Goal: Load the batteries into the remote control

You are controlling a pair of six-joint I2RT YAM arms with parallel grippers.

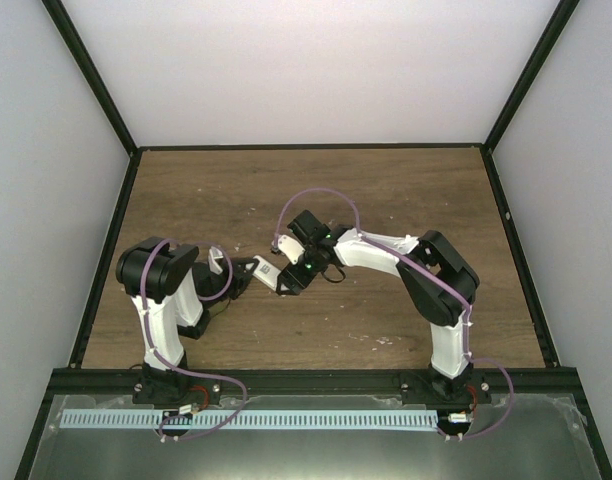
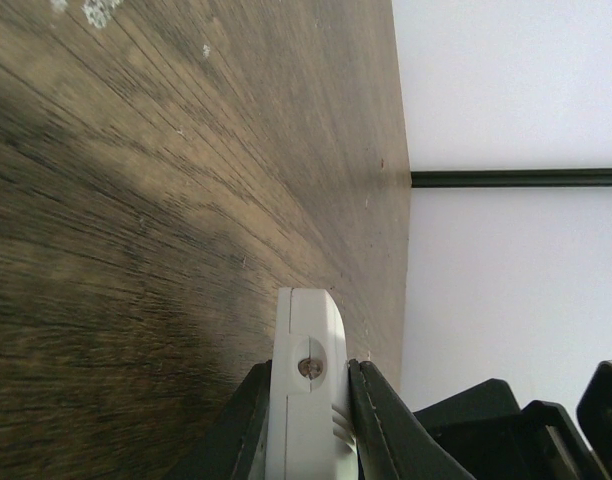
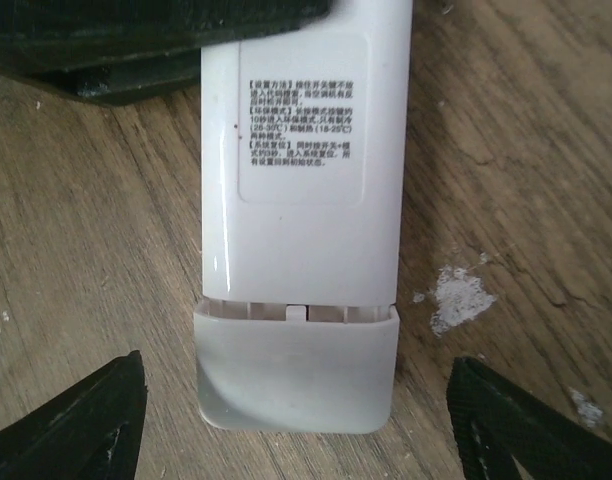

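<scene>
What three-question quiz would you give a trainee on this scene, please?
1. True or false: the left gripper is shut on the remote control.
2. The jaws of the right gripper stand: A) open, either side of the remote; B) shut on it; C) out of view.
3. Which camera view shows the remote's printed label?
Key: 1 true; 2 A; 3 right wrist.

The dark wood-grain table (image 1: pixel 316 190) bears a few scattered pale specks (image 3: pixel 458 297).
</scene>
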